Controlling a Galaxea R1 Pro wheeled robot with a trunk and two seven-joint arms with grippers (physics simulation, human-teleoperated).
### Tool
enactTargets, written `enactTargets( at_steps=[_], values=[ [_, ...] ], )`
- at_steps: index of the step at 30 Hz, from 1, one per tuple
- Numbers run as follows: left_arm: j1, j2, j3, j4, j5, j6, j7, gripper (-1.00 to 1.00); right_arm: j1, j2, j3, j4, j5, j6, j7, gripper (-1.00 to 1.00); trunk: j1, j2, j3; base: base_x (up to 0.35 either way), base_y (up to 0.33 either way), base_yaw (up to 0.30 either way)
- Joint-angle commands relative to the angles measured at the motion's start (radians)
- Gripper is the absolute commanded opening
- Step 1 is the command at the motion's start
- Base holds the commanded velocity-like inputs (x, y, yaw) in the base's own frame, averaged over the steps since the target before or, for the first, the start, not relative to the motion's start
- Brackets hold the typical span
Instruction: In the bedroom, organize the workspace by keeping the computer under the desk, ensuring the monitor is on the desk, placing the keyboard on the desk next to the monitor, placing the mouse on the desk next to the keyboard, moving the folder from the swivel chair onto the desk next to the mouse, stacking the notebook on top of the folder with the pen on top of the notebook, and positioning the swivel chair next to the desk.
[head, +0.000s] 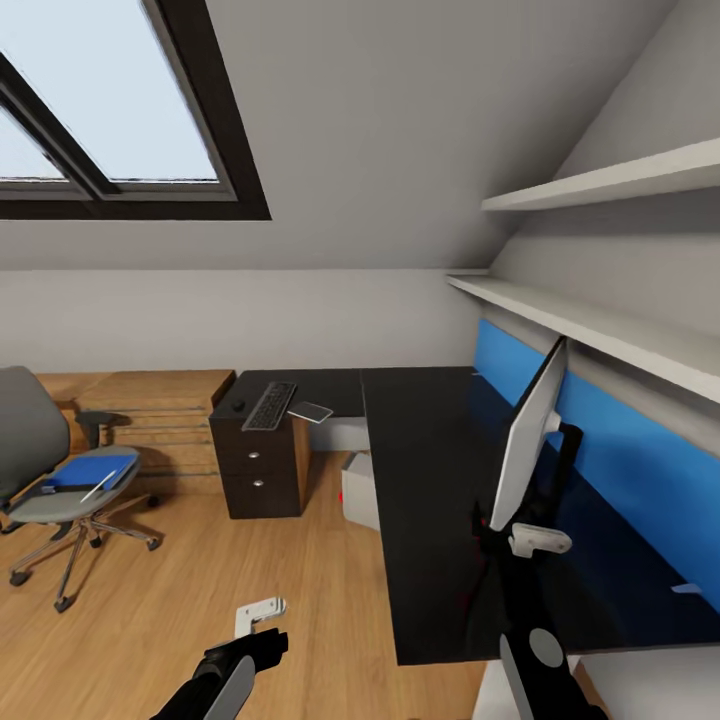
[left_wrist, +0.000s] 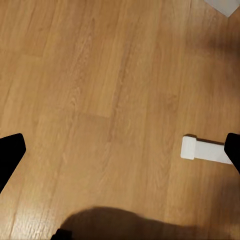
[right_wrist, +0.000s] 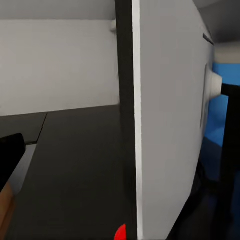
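Note:
The monitor (head: 530, 430) stands edge-on on the right part of the black L-shaped desk (head: 430, 520); its white back (right_wrist: 170, 125) is close in the right wrist view. My right gripper (head: 535, 543) is open at the monitor's lower edge, one dark finger (right_wrist: 10, 155) well apart from it. The keyboard (head: 268, 405), mouse (head: 239, 405) and grey notebook (head: 311, 411) lie on the desk's far left wing. A blue folder (head: 90, 470) with the pen (head: 97, 487) on it rests on the swivel chair (head: 30, 440). The white computer (head: 360, 490) sits under the desk. My left gripper (head: 262, 612) hangs open over the floor.
A drawer unit (head: 258, 470) stands under the desk's left wing, with a wooden chest of drawers behind the chair. Two white shelves (head: 600, 330) run along the right wall above a blue panel (head: 620, 450). Wooden floor (left_wrist: 100, 90) lies between the chair and the desk.

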Motion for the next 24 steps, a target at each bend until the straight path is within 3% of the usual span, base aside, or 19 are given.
enactTargets(
  at_steps=[1, 15, 24],
  values=[
    [0.000, 0.000, -0.003, -0.001, 0.010, 0.001, 0.009, 1.00, 0.001, 0.001, -0.002, 0.001, 0.011, -0.002, -0.004, 1.00, 0.000, -0.001, -0.001, 0.022, 0.016, 0.000],
    [0.000, 0.000, -0.004, 0.000, 0.009, 0.000, 0.009, 1.00, 0.004, -0.001, -0.002, 0.001, 0.013, 0.003, -0.010, 1.00, 0.000, -0.001, -0.001, 0.154, 0.003, 0.000],
    [0.000, 0.000, -0.005, 0.002, 0.009, 0.000, 0.009, 1.00, 0.004, -0.001, -0.003, 0.001, 0.012, 0.010, -0.078, 1.00, 0.000, -0.001, -0.001, 0.106, 0.000, 0.000]
  ],
)
